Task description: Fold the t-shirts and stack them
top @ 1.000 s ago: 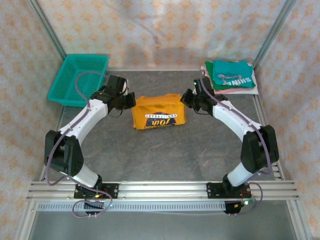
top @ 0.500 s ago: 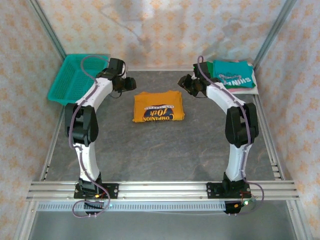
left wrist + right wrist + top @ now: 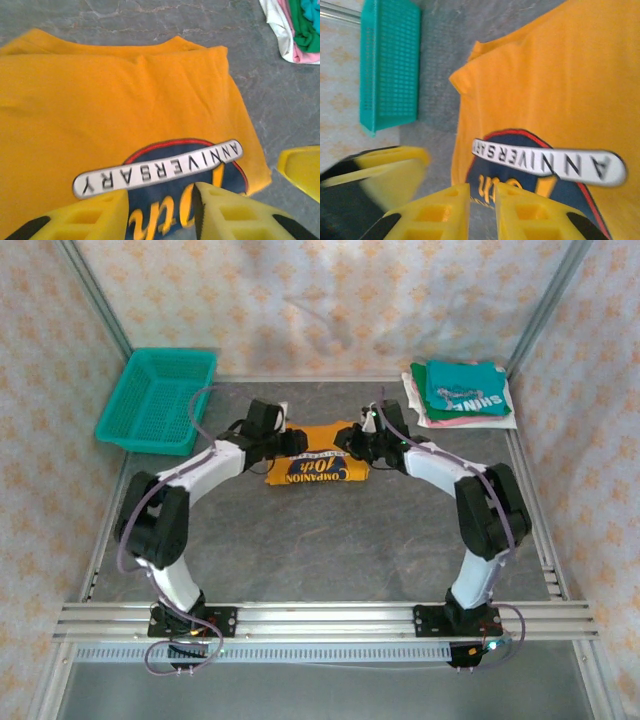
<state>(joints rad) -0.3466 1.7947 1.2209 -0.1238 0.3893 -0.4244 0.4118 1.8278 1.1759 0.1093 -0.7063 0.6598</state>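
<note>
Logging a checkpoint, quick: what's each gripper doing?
Left gripper: open, empty, over the orange t-shirt.
Right gripper: barely open, empty.

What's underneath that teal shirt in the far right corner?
Under the teal shirt lie a green shirt, a pink shirt and, lower, a white shirt, with only their edges peeking out. Anything further beneath is covered.

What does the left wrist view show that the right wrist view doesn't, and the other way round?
Left wrist: the stack of folded shirts at its top right corner, with white, pink, green and teal layers. Right wrist: the basket at its top left. Both: the orange shirt with its ANNIVERSARY banner, seen from opposite sides.
</note>
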